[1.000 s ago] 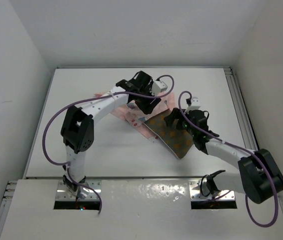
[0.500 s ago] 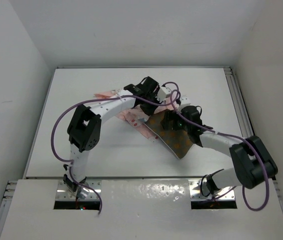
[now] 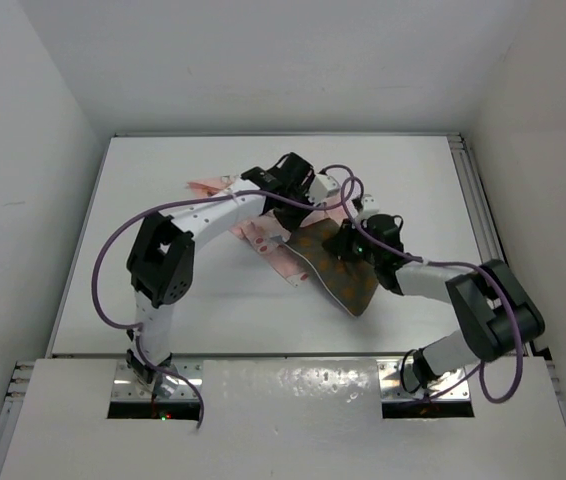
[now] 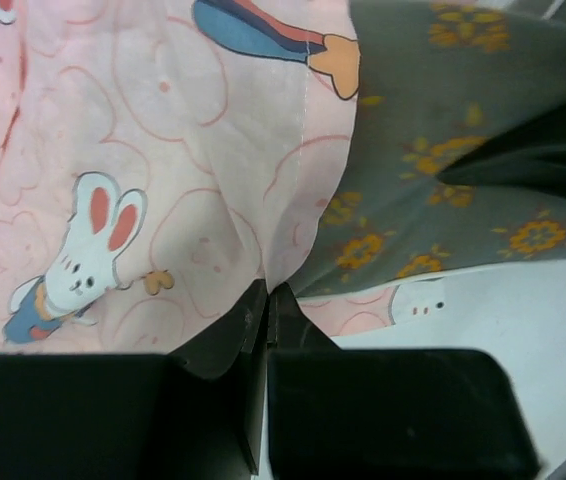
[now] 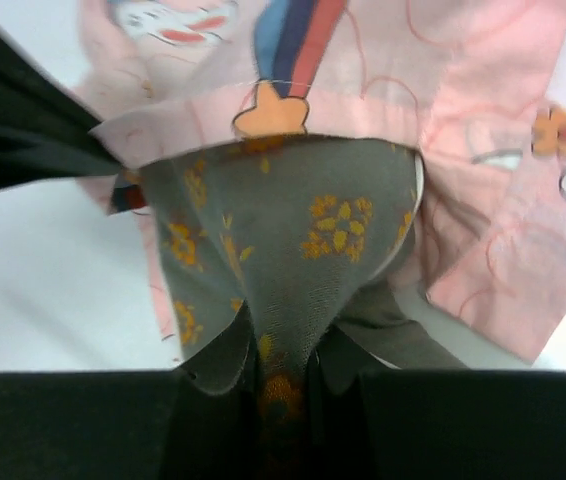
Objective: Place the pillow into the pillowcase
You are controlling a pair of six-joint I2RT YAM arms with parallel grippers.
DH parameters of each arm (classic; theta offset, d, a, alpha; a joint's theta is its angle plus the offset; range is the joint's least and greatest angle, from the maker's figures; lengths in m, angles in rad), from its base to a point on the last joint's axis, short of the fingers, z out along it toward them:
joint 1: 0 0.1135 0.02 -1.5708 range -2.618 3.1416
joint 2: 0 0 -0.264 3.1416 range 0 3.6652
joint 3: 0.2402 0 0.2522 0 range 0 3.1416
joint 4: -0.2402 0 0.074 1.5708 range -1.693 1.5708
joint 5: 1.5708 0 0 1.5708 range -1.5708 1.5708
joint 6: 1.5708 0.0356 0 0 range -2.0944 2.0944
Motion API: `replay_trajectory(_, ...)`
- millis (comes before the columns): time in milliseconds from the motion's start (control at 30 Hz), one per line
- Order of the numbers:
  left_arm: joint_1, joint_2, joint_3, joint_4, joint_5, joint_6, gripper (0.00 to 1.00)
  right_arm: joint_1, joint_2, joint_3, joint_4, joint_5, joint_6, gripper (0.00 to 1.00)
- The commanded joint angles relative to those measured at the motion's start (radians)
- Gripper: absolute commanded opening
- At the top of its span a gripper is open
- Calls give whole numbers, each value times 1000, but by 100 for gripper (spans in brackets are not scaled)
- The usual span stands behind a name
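**Both grips just closed: case in my left, pillow in my right**

A second ago both sets of fingers stood apart and my right arm sat further toward the right of the top view. Now my left end effector (image 4: pixel 266 296) is pinched together on a fold of the pillowcase (image 4: pixel 153 150) beside its hem. My right end effector (image 5: pixel 283 352) has moved in and clamped on a bunched fold of the pillow (image 5: pixel 293 225). The pillow lies at the centre of the table (image 3: pixel 213 310), its far end just under the pink hem, most of it outside. I judge that insertion can begin.

From above, my wrists hide both grip points. I cannot tell whether my left holds one layer or both, nor how deep the pillow reaches.
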Motion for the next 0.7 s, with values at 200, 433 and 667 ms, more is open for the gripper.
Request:
replay_trajectory(200, -6, -130, 111, -124, 164, 129, 0, 5, -304, -79, 443, -3, 176, 0)
replay_trajectory(433, -43, -193, 102, -207, 321, 282, 0, 28, -351, -38, 471, 146, 135, 0)
replay_trajectory(667, -40, -196, 148, -224, 539, 305, 0, 57, -277, -67, 539, 232, 158, 0)
